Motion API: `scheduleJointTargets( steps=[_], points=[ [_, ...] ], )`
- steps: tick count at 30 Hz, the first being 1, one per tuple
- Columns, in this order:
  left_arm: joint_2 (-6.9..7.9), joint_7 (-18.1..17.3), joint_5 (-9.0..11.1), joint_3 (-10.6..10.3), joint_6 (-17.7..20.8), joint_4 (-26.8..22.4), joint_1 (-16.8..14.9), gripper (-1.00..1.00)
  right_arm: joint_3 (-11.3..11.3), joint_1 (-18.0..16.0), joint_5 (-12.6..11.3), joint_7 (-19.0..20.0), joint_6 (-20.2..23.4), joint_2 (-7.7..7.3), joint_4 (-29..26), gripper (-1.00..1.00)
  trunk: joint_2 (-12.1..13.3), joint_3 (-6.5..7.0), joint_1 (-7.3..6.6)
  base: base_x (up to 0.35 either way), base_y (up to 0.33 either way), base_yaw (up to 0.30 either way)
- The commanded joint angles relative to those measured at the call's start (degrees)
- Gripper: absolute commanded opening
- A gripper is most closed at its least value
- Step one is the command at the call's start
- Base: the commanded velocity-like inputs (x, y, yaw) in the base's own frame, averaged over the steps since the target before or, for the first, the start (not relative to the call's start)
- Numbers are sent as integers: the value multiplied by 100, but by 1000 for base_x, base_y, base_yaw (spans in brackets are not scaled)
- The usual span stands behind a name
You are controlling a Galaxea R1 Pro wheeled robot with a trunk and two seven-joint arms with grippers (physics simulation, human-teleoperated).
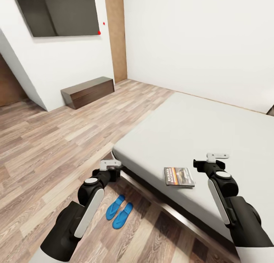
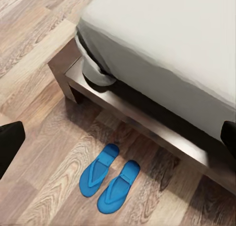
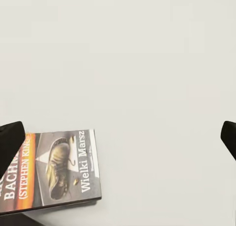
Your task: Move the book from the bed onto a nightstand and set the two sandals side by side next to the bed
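The bed [image 1: 213, 129] fills the frame's right half. Near its lower edge lies the book [image 1: 179, 176], thin, stiff, probably light; pinch an overhanging edge. The sandals [image 1: 120, 210] sit paired at lower centre. Right tool [image 3: 118, 137] and left tool [image 2: 118, 137] gape, empty.

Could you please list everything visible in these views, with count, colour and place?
book: one, grey, white and orange cover, flat on the mattress near the bed's front edge.
sandals: two, bright blue, side by side on the floor beside the bed.
bed: one, light-grey mattress on a dark-brown frame, right of centre.
bench: one, dark brown, against the far wall.
wall panel: one, dark, above the bench.
floor: pale wood planks.
left gripper: black, open, above the sandals.
right gripper: black, open, over the mattress beside the book.
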Motion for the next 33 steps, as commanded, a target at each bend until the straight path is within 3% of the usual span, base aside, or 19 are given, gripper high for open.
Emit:
scheduleJointTargets(
  steps=[1,19,27,33],
  points=[
    [0,58,58,-7,12,-3,-6,100,14,-1,-51,-49,20,-7,-7,100,-44,-28,22,0,0,241],
    [-4,58,66,-15,12,-3,-6,100,39,0,-52,-44,36,-7,-7,100,-766,-467,418,0,0,197],
    [-7,56,75,-16,12,40,-6,100,44,0,-48,-44,25,-7,3,100,-1087,-622,593,0,0,40],
    [-22,54,80,-44,12,52,-6,100,505,34,25,-86,10,-1,17,100,-1328,-730,725,0,0,0]
  ],
)
